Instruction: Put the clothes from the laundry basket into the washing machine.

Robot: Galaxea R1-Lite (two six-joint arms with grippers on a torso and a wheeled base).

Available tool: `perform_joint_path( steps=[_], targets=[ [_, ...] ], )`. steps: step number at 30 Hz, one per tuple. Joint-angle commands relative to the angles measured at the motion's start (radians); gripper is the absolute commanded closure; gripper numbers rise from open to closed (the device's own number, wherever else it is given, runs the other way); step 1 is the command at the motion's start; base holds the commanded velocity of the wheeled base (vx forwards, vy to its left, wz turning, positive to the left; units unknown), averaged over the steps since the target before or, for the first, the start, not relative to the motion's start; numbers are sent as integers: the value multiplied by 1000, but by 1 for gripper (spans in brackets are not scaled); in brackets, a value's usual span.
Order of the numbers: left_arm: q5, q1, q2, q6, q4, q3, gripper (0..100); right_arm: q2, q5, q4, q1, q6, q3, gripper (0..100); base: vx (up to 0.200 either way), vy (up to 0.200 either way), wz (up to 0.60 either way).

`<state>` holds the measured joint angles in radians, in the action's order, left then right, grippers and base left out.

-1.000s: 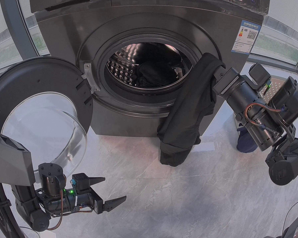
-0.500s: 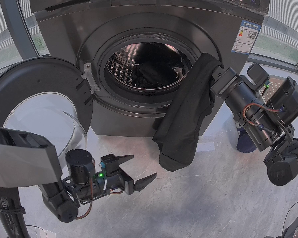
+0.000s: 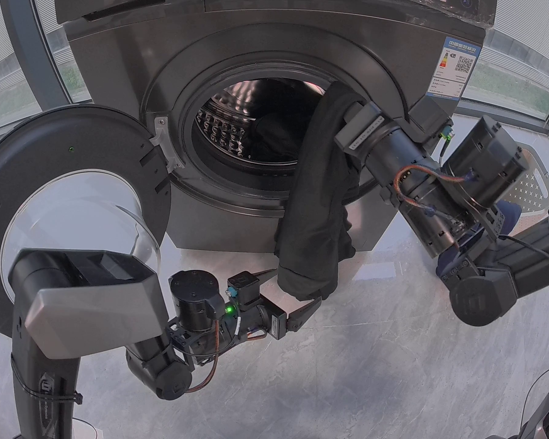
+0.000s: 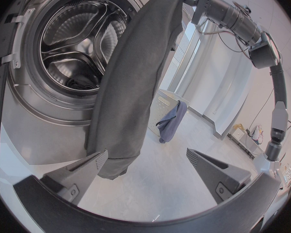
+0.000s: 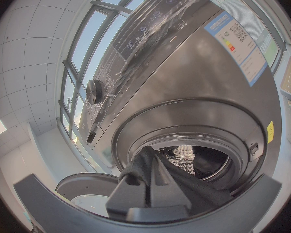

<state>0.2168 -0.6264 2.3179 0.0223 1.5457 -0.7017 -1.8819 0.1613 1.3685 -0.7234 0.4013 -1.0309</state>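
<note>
The washing machine (image 3: 134, 50) stands in front of me, its round door (image 3: 73, 153) swung open to the left. My right gripper (image 3: 348, 112) is at the right rim of the drum opening, shut on a black garment (image 3: 314, 208) that hangs down past the opening toward the floor. In the right wrist view the gripper (image 5: 150, 182) pinches the black cloth (image 5: 190, 186). My left gripper (image 3: 296, 288) is open, low by the garment's hanging end. The left wrist view shows the garment (image 4: 132, 81) reaching down to one of the fingers (image 4: 87, 170). Dark clothes (image 3: 274, 135) lie in the drum.
The white laundry basket (image 3: 534, 184) stands on the floor to the right of the machine, behind my right arm, with a blue cloth (image 4: 171, 122) draped over its side. Grey marble floor (image 3: 378, 361) lies open in front of the machine.
My right arm has moved a little left, carrying the black garment further across the drum opening. My left arm has moved forward and right, bringing its open gripper to the garment's lower end.
</note>
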Motion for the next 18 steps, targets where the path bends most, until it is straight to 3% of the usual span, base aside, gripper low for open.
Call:
perform_joint_path(
  steps=[1, 7, 11, 18],
  targets=[
    [-28, -9, 89, 5, 2, -90, 0, -60, 3, -31, -33, 1, -101, 100, 0, 0, 0],
    [-80, -9, 121, 31, 1, -190, 0, -68, 4, -35, -56, 1, -117, 100, 0, 0, 0],
    [-99, -9, 150, 34, -9, -252, 0, -68, 17, -32, -60, 1, -115, 100, 0, 0, 0],
    [-185, 2, 193, 33, -10, -335, 0, -68, 29, -23, -60, 1, -104, 100, 0, 0, 0]
  ],
)
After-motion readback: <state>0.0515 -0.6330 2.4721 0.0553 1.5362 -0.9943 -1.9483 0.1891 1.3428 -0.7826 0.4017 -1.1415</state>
